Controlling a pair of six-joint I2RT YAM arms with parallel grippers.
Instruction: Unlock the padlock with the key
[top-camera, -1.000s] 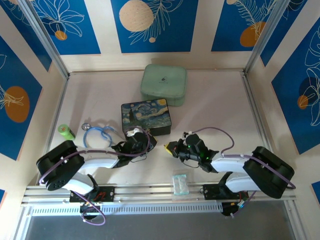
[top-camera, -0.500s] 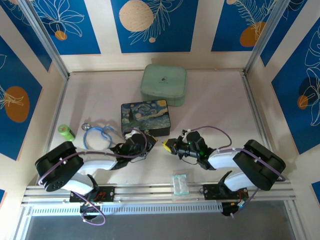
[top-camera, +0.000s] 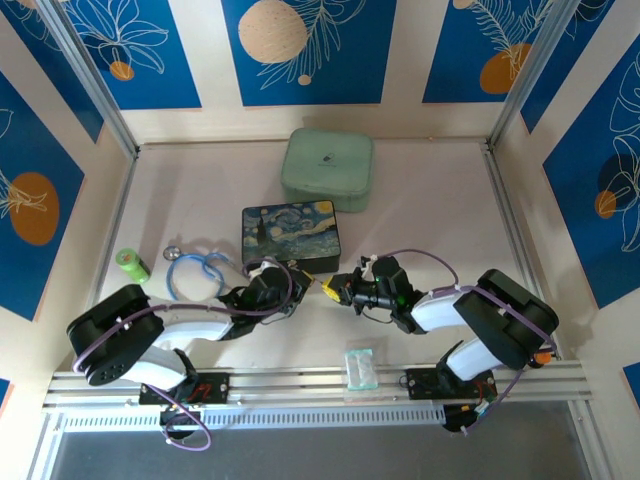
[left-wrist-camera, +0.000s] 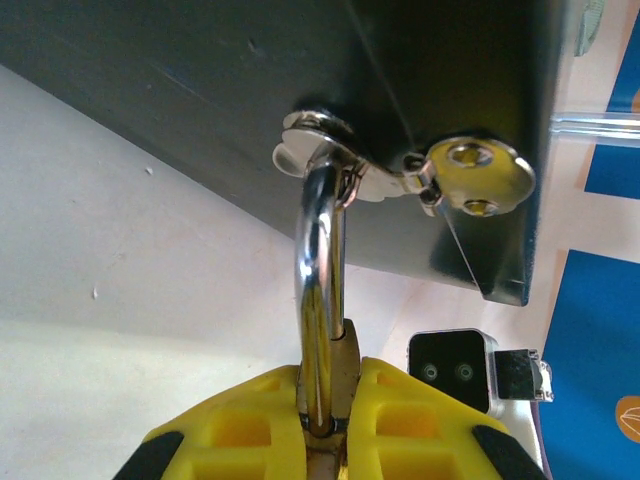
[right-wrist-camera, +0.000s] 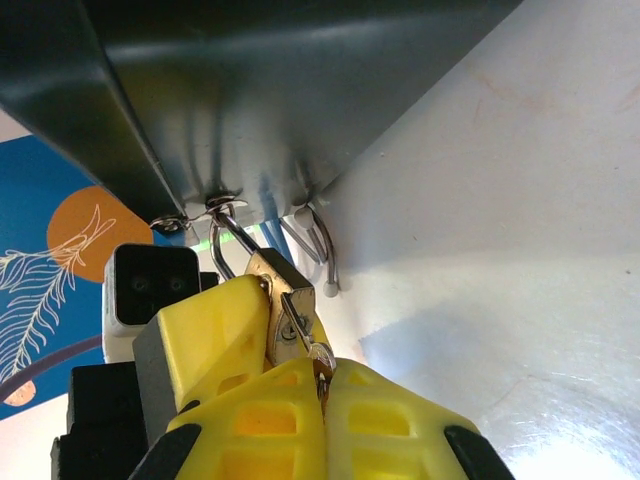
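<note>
One small brass padlock (right-wrist-camera: 272, 275), hung by its silver shackle (left-wrist-camera: 316, 250) from the metal clasp (left-wrist-camera: 400, 180) on the front of the painted box (top-camera: 292, 232) on the table (top-camera: 430, 210), body clamped in the left claw (left-wrist-camera: 330, 420), thin key (right-wrist-camera: 298, 332) pinched in the right claw (right-wrist-camera: 325, 400) just beside it.

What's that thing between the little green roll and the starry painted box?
A blue stethoscope lies between the green roll and the painted box, in the top external view.
</note>
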